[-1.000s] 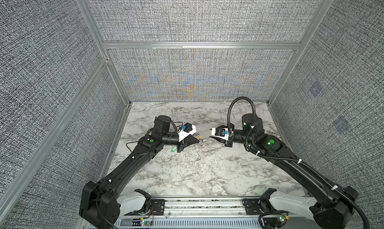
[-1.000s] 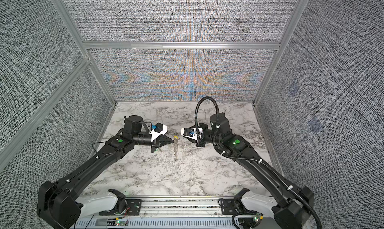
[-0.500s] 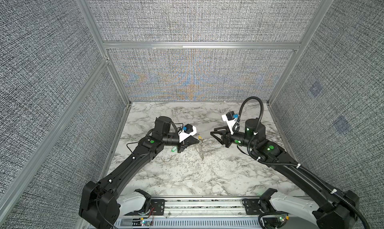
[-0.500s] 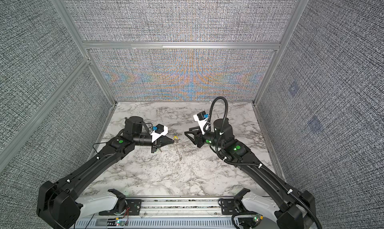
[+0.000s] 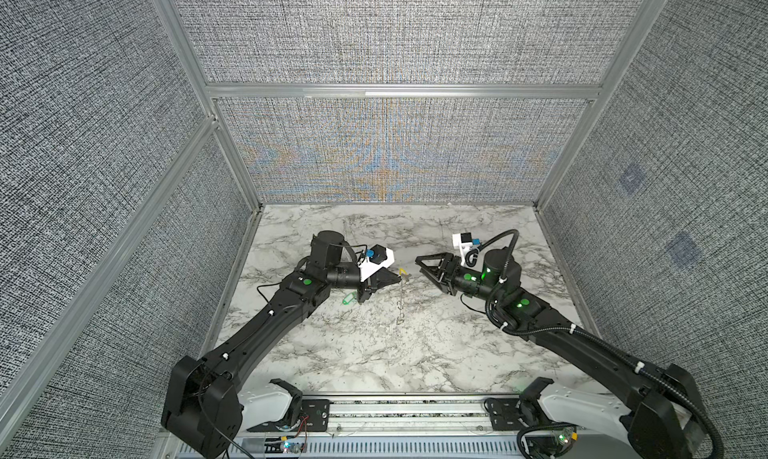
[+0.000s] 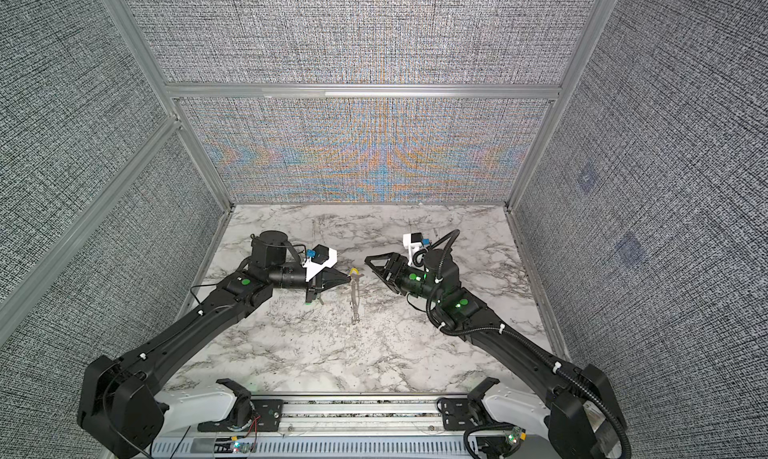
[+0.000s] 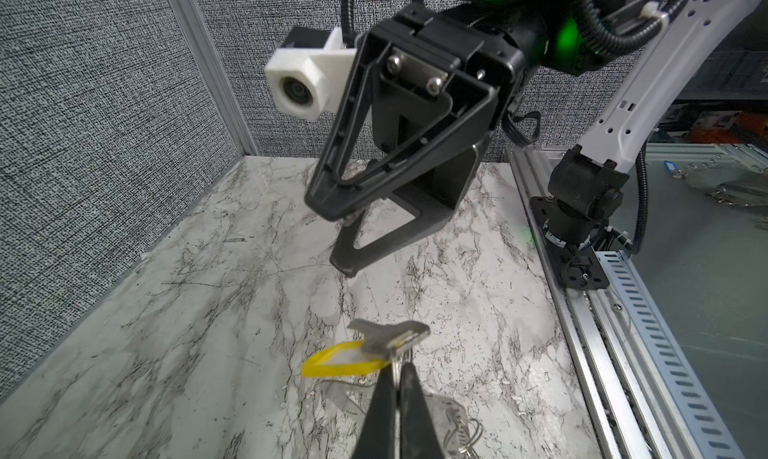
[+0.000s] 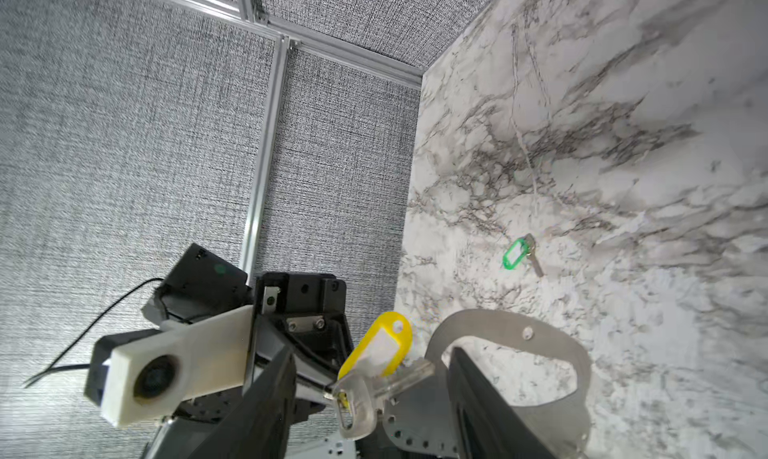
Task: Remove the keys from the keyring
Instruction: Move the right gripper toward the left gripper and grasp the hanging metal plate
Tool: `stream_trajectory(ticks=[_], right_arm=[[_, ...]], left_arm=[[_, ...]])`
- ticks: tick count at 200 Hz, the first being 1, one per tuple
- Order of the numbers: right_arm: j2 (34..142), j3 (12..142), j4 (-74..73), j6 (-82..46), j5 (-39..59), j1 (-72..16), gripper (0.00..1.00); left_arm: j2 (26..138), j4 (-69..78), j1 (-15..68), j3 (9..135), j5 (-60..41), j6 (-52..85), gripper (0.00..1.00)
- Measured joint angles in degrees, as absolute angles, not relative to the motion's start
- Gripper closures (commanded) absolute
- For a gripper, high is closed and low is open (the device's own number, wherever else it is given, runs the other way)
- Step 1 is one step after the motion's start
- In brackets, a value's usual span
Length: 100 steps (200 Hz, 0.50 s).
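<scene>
Keyring (image 5: 400,303) dangles edge-on from my left claw (image 5: 397,277), which is clenched on its upper end above the marble table (image 5: 374,353), as both top views show. The left wrist view has the pinch closed tight just below the yellow-tagged key (image 7: 390,336), which juts out past the tips. My right claw (image 5: 419,263) faces it from near by, jaws spread and holding nothing, clear of the key. Green-tagged key (image 5: 348,298) lies loose on the marble beside my left arm, off the ring by the look of it, so I judge the job half done and the yellow one the step in hand. Next move, as I read it: bring the spread jaws in around the yellow-tagged key, close on its blade or tag, then work it off its small wire ring with the left holding the loop steady; a small hanging target, easy to knock or miss
</scene>
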<state>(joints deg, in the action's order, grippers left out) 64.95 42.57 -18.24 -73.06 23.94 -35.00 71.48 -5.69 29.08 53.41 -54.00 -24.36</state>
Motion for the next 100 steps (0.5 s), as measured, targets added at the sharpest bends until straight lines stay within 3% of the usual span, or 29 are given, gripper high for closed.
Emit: stream_trajectory(ticks=[100], right_arm=[[66.70, 37.85, -27.86, -86.35, 23.40, -36.80, 0.39]], left_arm=[[73.28, -1.83, 29.28, 53.89, -55.66, -22.11, 1.00]])
